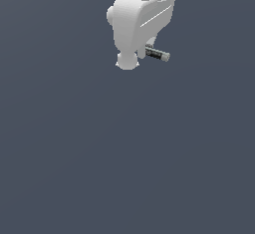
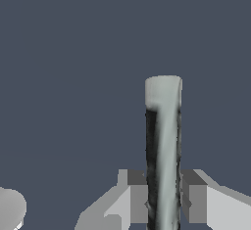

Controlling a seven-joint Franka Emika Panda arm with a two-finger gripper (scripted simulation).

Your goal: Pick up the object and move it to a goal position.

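Overhead, gripper (image 2: 164,202) pinching the stick (image 2: 163,146), plain dark grey-blue surface (image 1: 124,168) all around

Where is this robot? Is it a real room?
Probably not a real room: it looks like a computer simulation. Everything behind is one flat blue-grey surface, the smooth white robot arm looks drawn, and its fingers pinch a thin light grey stick with a dark streak.

A bare simulated scene: flat, featureless slate-grey backdrop (image 1: 60,153) with no furniture or room details.
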